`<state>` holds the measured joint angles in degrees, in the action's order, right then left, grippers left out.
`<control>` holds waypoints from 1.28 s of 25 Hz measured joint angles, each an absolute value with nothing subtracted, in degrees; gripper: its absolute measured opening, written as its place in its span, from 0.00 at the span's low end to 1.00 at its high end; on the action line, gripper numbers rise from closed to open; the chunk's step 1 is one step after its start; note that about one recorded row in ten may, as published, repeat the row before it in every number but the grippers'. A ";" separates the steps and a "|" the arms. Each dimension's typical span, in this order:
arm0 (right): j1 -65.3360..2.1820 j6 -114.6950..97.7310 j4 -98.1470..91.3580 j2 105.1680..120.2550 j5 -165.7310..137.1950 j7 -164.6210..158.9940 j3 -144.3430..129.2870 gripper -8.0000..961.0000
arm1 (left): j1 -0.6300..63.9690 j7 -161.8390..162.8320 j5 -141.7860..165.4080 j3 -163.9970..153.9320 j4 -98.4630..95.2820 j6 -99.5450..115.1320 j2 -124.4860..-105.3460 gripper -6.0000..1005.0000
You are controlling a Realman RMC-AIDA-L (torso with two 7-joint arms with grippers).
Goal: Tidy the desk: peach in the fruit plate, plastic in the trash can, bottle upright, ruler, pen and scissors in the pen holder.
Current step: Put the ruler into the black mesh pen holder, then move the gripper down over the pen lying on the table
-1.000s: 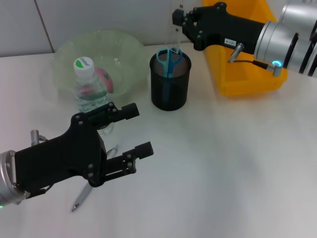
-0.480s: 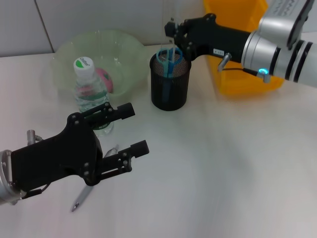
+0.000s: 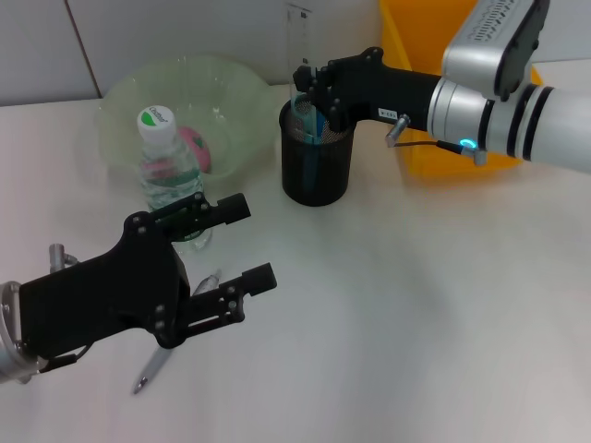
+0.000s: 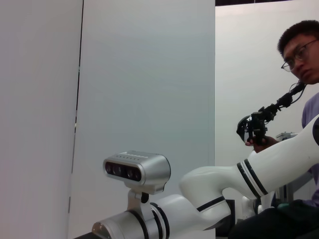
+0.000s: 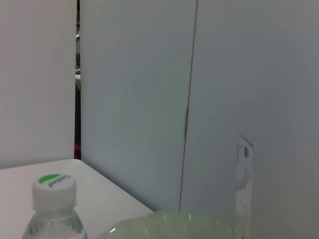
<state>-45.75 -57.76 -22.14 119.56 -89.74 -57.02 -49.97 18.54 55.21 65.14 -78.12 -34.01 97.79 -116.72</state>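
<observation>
Right gripper (image 3: pixel 309 88), reaching in from the far right, hangs over the black pen holder (image 3: pixel 317 166), pinching a clear ruler (image 3: pixel 298 37) upright above the blue scissors (image 3: pixel 307 115) already inside. Done so far, by my reading: peach (image 3: pixel 194 150) in the fruit plate (image 3: pixel 231 88), bottle (image 3: pixel 169 171) standing; the pen (image 3: pixel 152 366) still lies near left on the desk (image 3: pixel 416 305). Left gripper (image 3: pixel 245 245) hovers over it, fingers spread and empty

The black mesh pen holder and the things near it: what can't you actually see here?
- Head view: the right gripper covers the black mesh pen holder's rim, hiding where the clear plastic ruler ends.
- Head view: the left gripper covers the middle of the silver pen.
- Wrist views: neither shows the holder.
</observation>
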 joint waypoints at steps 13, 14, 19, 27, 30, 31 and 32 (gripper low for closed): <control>-44.23 -59.21 -23.13 119.65 -87.14 -58.40 -50.96 0.23 | 18.34 55.21 65.13 -78.13 -34.02 98.06 -116.52 0.71; -43.57 -60.12 -23.84 119.55 -86.27 -58.77 -50.99 0.28 | 18.34 55.25 65.12 -78.13 -34.02 98.04 -116.48 0.71; -38.12 -66.25 -33.02 118.99 -84.66 -67.00 -51.42 0.49 | 18.27 57.89 66.07 -77.35 -34.10 97.08 -116.08 0.71; -27.20 -77.90 -46.31 118.52 -84.33 -72.62 -43.24 0.65 | 17.13 67.91 71.37 -73.77 -39.47 86.56 -117.49 0.71; -26.51 -80.89 -46.19 118.18 -84.55 -72.60 -40.48 0.65 | 15.77 72.85 75.14 -74.38 -46.01 82.04 -118.30 0.71; -26.22 -81.77 -46.13 117.99 -84.70 -72.60 -39.81 0.65 | 15.17 74.88 76.03 -75.05 -48.58 80.28 -118.43 0.71; -25.96 -82.27 -46.10 117.84 -84.83 -72.49 -39.48 0.65 | 14.33 77.39 77.00 -76.46 -51.50 78.09 -118.48 0.71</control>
